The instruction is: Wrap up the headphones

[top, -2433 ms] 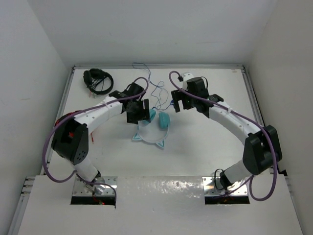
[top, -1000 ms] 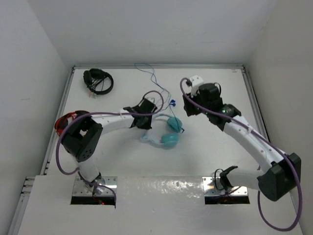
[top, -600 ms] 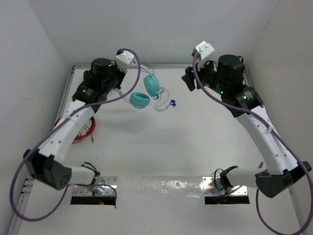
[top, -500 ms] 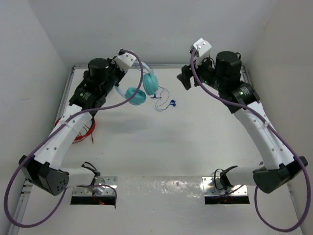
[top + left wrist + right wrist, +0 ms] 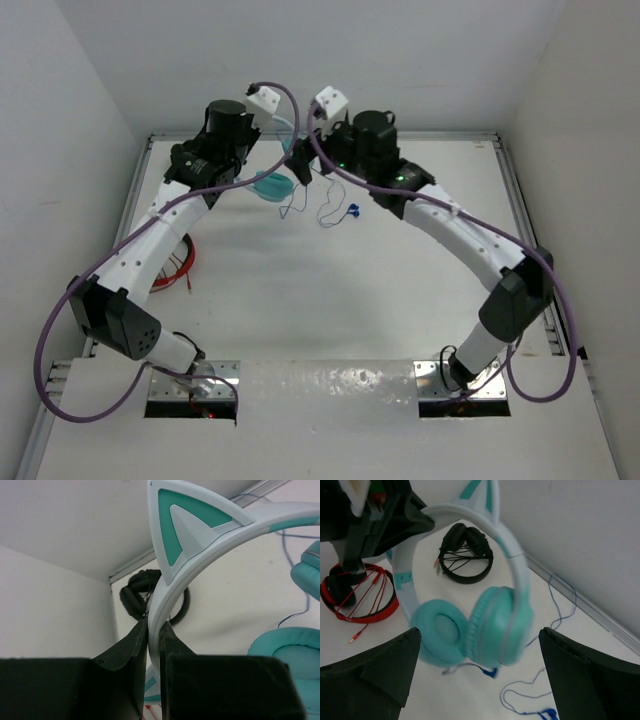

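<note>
The teal headphones (image 5: 272,186) hang in the air over the back of the table. My left gripper (image 5: 154,630) is shut on their pale blue cat-ear headband (image 5: 190,525), and the teal cups (image 5: 290,652) dangle to its right. In the right wrist view both cups (image 5: 470,625) hang side by side, blurred. My right gripper (image 5: 480,655) is open wide on either side of them without touching. The thin cable (image 5: 325,205) trails down to the table and ends in a blue plug (image 5: 352,210). In the top view the right gripper (image 5: 300,165) sits just right of the cups.
Black headphones (image 5: 465,555) lie at the back left corner, also seen behind the headband (image 5: 134,592). Red and black headphones with a red cable lie by the left wall (image 5: 178,265). The back wall is close behind both grippers.
The right arm has swung left from the back right to the hanging cups, and its jaws are still open wide. The left arm has shifted the lifted headphones slightly left.
</note>
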`<move>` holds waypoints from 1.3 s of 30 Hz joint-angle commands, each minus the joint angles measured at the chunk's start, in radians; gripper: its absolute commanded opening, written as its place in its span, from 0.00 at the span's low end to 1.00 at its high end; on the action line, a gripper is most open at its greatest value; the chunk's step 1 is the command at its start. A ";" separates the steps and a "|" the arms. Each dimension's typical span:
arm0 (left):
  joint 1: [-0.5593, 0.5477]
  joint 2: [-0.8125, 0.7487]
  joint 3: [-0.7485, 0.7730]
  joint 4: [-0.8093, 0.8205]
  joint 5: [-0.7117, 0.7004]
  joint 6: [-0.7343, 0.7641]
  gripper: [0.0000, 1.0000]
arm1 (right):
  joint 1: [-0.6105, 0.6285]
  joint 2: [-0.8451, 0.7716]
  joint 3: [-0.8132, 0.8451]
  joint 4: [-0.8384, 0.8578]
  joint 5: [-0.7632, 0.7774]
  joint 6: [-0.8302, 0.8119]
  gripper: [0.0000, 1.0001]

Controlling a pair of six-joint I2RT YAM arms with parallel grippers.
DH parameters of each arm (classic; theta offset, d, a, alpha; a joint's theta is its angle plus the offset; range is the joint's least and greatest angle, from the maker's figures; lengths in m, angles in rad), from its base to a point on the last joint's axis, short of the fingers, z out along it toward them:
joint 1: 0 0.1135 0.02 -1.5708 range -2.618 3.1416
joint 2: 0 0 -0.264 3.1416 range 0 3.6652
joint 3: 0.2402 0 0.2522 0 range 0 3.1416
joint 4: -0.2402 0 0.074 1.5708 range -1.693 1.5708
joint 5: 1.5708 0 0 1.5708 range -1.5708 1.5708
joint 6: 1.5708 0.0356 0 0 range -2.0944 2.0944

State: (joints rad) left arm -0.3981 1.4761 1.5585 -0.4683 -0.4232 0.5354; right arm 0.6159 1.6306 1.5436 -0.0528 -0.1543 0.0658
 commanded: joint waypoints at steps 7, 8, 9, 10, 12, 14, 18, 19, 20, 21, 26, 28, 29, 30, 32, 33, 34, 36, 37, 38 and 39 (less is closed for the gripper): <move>-0.005 -0.022 0.103 -0.079 0.122 -0.218 0.00 | 0.033 0.201 0.101 0.171 0.297 0.066 0.99; -0.005 -0.023 0.112 -0.085 0.135 -0.224 0.00 | 0.035 0.225 0.148 0.148 0.298 0.055 0.97; -0.005 -0.025 0.117 -0.087 0.153 -0.233 0.00 | 0.035 0.267 0.168 0.104 0.295 0.042 0.93; -0.005 -0.025 0.120 -0.092 0.162 -0.247 0.00 | 0.035 0.284 0.194 0.087 0.295 0.036 0.93; -0.004 -0.030 0.120 -0.096 0.176 -0.258 0.00 | 0.038 0.305 0.190 0.079 0.314 0.035 0.86; -0.004 -0.036 0.111 -0.113 0.193 -0.268 0.00 | 0.036 0.298 0.138 0.119 0.325 0.046 0.61; -0.002 -0.036 0.094 -0.112 0.195 -0.273 0.00 | 0.036 0.267 0.110 0.128 0.337 0.074 0.03; -0.002 -0.036 0.088 -0.104 0.195 -0.278 0.00 | 0.038 0.256 0.089 0.133 0.328 0.071 0.00; -0.002 -0.034 0.080 -0.098 0.198 -0.276 0.04 | 0.038 0.244 0.078 0.137 0.319 0.069 0.00; -0.002 -0.034 0.059 -0.093 0.199 -0.267 0.11 | 0.038 0.210 0.044 0.163 0.305 0.065 0.00; -0.001 0.004 0.006 -0.090 0.184 -0.241 0.49 | 0.041 0.129 -0.023 0.212 0.251 0.055 0.00; -0.001 0.015 -0.003 -0.073 0.164 -0.244 0.46 | 0.041 0.112 -0.022 0.200 0.219 0.048 0.00; -0.001 0.018 -0.006 -0.061 0.138 -0.247 0.39 | 0.041 0.106 -0.025 0.194 0.205 0.042 0.00; -0.001 0.019 -0.005 -0.055 0.136 -0.242 0.29 | 0.042 0.103 -0.028 0.191 0.191 0.042 0.00; -0.001 0.027 0.008 -0.053 0.162 -0.229 0.28 | 0.042 0.092 -0.023 0.183 0.190 0.051 0.00; -0.001 0.029 0.011 -0.058 0.178 -0.229 0.33 | 0.041 0.089 -0.019 0.179 0.184 0.052 0.00; -0.001 0.032 0.014 -0.069 0.199 -0.227 0.35 | 0.042 0.090 -0.014 0.176 0.179 0.055 0.00; -0.001 0.032 0.021 -0.078 0.265 -0.232 0.38 | 0.042 0.095 -0.001 0.169 0.174 0.065 0.00; -0.001 0.032 0.025 -0.079 0.276 -0.235 0.38 | 0.042 0.097 0.004 0.166 0.165 0.066 0.00; -0.001 0.033 0.022 -0.075 0.274 -0.239 0.35 | 0.042 0.100 0.009 0.159 0.157 0.063 0.00; -0.001 0.033 0.020 -0.070 0.265 -0.245 0.31 | 0.042 0.100 0.015 0.154 0.157 0.063 0.00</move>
State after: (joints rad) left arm -0.4046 1.5093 1.5608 -0.5930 -0.1833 0.2958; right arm 0.6506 1.7947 1.4982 0.0418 0.0635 0.1204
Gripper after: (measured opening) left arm 0.328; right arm 0.471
